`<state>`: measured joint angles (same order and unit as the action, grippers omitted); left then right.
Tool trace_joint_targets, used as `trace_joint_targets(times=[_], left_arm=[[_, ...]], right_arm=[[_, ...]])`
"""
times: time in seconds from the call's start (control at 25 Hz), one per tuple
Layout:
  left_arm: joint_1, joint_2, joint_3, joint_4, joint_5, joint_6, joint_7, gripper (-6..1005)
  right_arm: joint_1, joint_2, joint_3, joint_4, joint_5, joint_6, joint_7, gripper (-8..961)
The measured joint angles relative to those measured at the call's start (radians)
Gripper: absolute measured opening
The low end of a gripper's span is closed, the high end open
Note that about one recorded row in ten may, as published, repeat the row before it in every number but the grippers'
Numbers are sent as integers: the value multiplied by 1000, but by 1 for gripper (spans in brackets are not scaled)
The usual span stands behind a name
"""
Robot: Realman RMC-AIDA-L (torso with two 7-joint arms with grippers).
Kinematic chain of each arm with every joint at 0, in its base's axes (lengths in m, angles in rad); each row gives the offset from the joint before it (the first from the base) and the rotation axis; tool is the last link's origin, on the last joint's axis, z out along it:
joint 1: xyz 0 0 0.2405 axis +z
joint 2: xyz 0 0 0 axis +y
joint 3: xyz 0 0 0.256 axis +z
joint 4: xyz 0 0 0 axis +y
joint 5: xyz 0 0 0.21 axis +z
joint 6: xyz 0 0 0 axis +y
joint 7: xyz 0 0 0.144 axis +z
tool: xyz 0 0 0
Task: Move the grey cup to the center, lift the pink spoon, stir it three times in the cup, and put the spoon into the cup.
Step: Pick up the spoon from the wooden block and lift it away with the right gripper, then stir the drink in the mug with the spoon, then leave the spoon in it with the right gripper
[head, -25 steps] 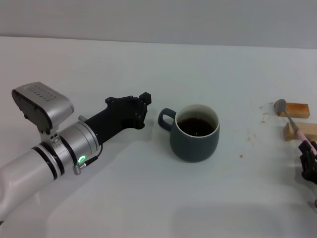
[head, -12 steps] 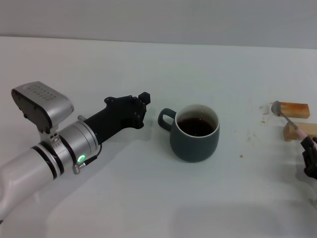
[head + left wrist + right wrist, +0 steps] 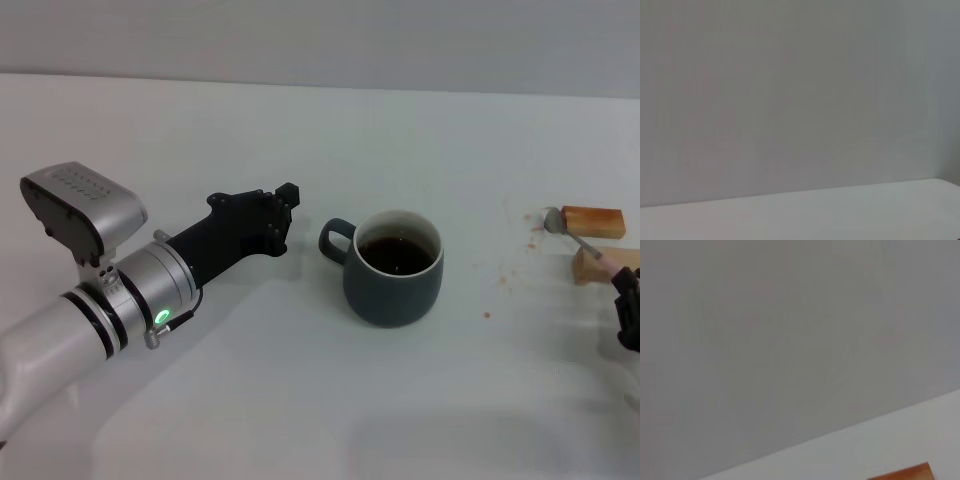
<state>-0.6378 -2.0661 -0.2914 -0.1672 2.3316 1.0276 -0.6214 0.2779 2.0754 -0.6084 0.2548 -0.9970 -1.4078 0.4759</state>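
The grey cup (image 3: 392,268) stands at the middle of the table with dark liquid inside, its handle turned toward my left gripper (image 3: 284,218). That gripper is shut and a short gap away from the handle, holding nothing. At the right edge of the head view my right gripper (image 3: 624,286) is shut on the handle end of the pink spoon (image 3: 578,240). The spoon slants over the wooden blocks, its metal bowl pointing toward the cup. Neither wrist view shows the cup or the spoon.
Two small wooden blocks (image 3: 593,222) (image 3: 606,264) lie at the far right, under and beside the spoon; one block's edge (image 3: 900,474) shows in the right wrist view. Small brown specks (image 3: 503,281) dot the white table between cup and blocks.
The spoon's bowl has shifted a little toward the cup as my right gripper moved with the handle. My left gripper has drawn back slightly from the cup.
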Motion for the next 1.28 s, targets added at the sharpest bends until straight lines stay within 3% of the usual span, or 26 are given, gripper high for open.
trace_joint_targets(times=[1.28], left_arm=[[4, -2, -37, 9, 1, -10, 3, 21]], right_arm=[[1, -6, -7, -183, -92, -12, 218, 101]])
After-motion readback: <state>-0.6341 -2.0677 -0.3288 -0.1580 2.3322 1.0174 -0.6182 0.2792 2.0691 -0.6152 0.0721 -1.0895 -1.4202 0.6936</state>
